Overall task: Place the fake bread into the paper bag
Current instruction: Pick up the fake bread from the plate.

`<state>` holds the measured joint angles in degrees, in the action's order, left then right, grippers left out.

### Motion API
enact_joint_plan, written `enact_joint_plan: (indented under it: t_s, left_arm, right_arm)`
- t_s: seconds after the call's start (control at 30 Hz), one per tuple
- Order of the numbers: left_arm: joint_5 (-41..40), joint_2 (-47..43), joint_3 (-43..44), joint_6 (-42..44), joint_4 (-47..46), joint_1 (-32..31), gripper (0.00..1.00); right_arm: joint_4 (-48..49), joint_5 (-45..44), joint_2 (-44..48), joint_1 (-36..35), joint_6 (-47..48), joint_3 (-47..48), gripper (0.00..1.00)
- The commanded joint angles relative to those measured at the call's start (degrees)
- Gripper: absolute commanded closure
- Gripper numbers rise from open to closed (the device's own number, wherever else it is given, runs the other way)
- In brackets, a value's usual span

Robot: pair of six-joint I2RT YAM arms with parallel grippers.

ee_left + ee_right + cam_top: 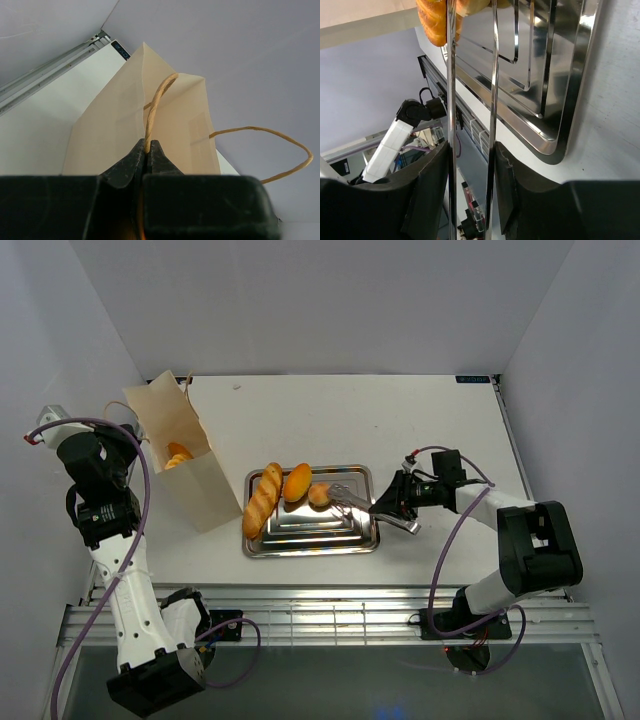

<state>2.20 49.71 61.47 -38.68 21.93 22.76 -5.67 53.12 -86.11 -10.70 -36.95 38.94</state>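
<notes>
Your left pincer (148, 150) clamped on the paper bag's (190, 485) cord handle (156, 102), bag upright on the desk (300, 420), one loaf (179, 454) inside, your right pincer (472, 155) squeezing the tongs (350, 498), tips at a small roll (319, 495), baguette (262, 502) and oval roll (297, 481) on the tray (310, 540)

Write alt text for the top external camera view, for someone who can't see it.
From above, the right hand holds metal tongs whose tips reach a small roll on a steel tray, beside a baguette and an oval roll. At left, the left hand holds the open paper bag, with one loaf inside.
</notes>
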Motion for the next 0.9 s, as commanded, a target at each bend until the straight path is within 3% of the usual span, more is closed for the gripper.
enact_joint_plan:
  t_s: [0.0, 0.3, 0.47, 0.67, 0.87]
  left_arm:
    - [0.79, -1.29, -0.04, -0.26, -0.58, 0.0, 1.0]
    - [0.7, -1.29, -0.13, -0.35, -0.58, 0.0, 1.0]
    - [0.79, -1.46, -0.65, -0.35, -0.66, 0.0, 1.0]
    - [0.79, -1.37, -0.48, -0.35, -0.66, 0.0, 1.0]
    - [0.79, -1.29, 0.58, -0.17, -0.31, 0.0, 1.0]
  right_arm:
    - [3.29, 0.31, -0.47, -0.99, -0.14, 2.55, 0.55]
    - [4.53, 0.84, -0.47, -1.78, -1.63, 2.55, 0.59]
    - [4.97, 1.37, 0.06, -1.87, -2.86, 2.11, 0.71]
    - [4.97, 1.37, 1.46, -1.78, -3.04, 2.72, 0.92]
    - [2.51, 1.28, 5.77, -1.78, -3.39, 4.83, 0.92]
